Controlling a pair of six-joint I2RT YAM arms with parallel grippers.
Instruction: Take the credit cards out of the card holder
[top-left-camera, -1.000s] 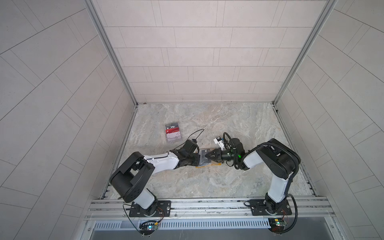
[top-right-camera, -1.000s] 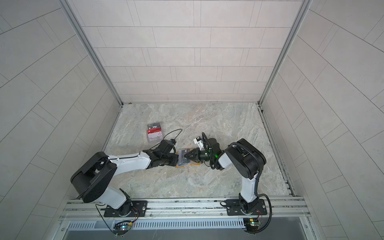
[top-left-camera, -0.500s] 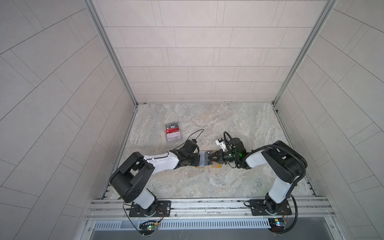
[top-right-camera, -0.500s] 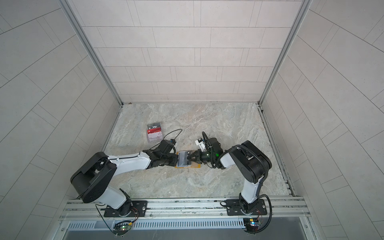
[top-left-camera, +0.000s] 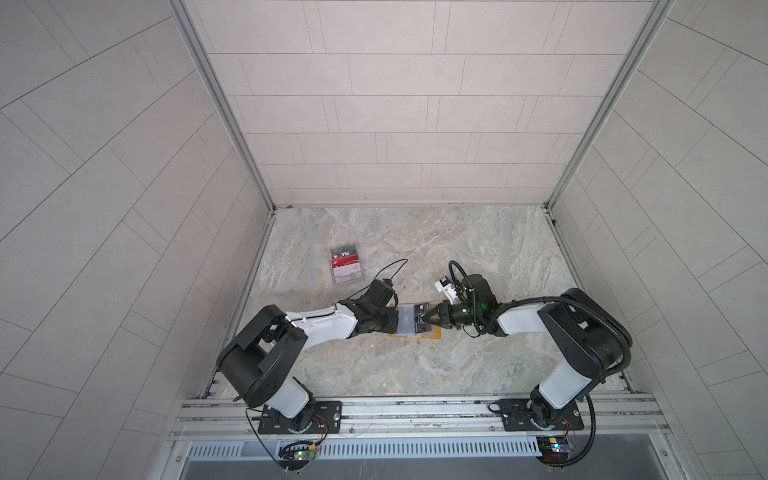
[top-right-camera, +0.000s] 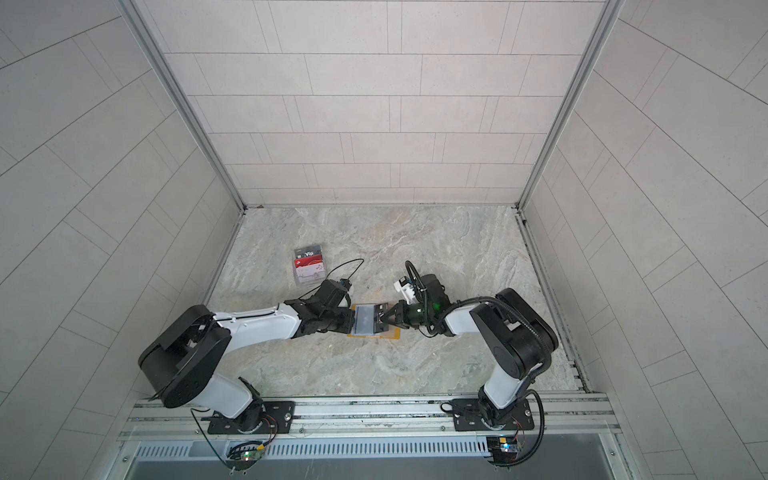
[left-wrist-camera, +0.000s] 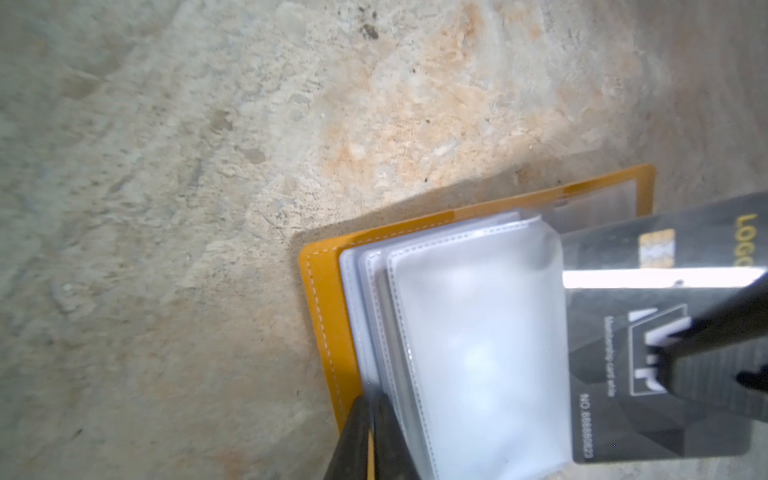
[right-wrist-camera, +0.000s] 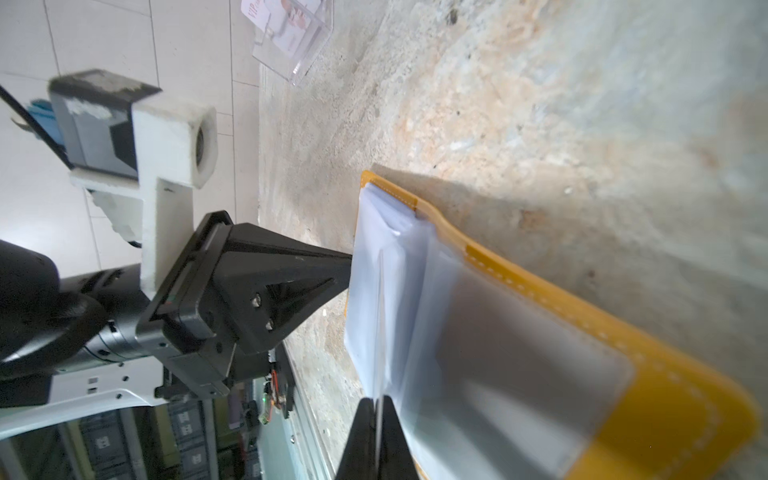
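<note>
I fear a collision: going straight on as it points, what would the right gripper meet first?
Probably the clear sleeves of the card holder, directly ahead of the right gripper; the left gripper lies beyond.

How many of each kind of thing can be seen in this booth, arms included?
Robot arms: 2
Card holder: 1
Clear stand: 1
Cards: 4, three in the stand, one dark card partly out of the holder
Total: 8
</note>
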